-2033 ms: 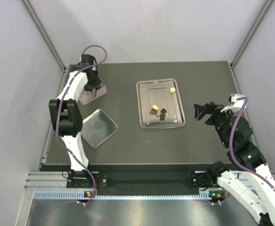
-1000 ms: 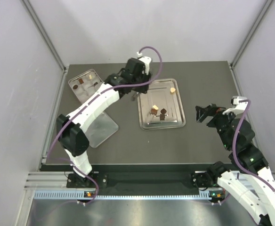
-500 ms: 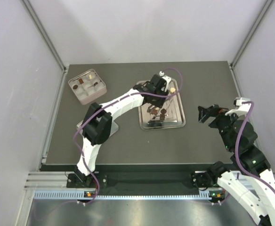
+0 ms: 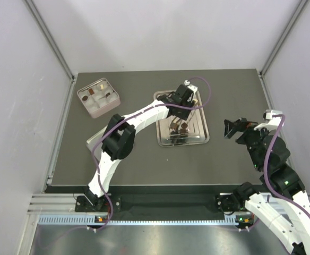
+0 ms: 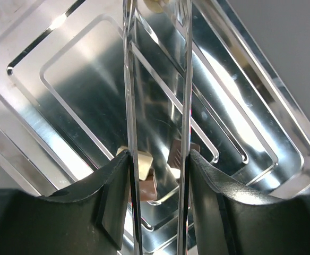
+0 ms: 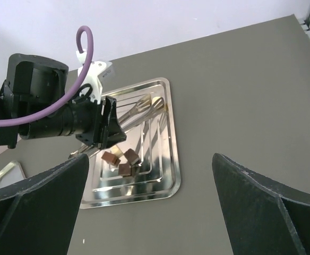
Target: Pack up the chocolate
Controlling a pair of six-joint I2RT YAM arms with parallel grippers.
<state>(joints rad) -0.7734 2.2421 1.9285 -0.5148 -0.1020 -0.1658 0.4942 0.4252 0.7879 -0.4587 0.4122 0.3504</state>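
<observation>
Steel tray point(image 4: 199, 139) at mid-table carries three brown chocolate pieces point(image 6: 124, 169) and a cream one near its front and one cream piece point(image 6: 158, 102) at its far end. Left gripper point(image 5: 157, 159), half closed, clamps metal tongs point(image 5: 130, 95) whose tips reach the far cream piece. Right gripper point(image 4: 230, 128) stands wide apart and empty, beside the tray.

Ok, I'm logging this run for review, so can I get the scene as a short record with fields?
left end effector: gripping metal tongs, tips at a cream chocolate on the steel tray
right end effector: open, empty, right of the steel tray
tray contents: cluster of four chocolate pieces near its front, one more at its far end
pink tin: open, far left, several compartments filled
</observation>
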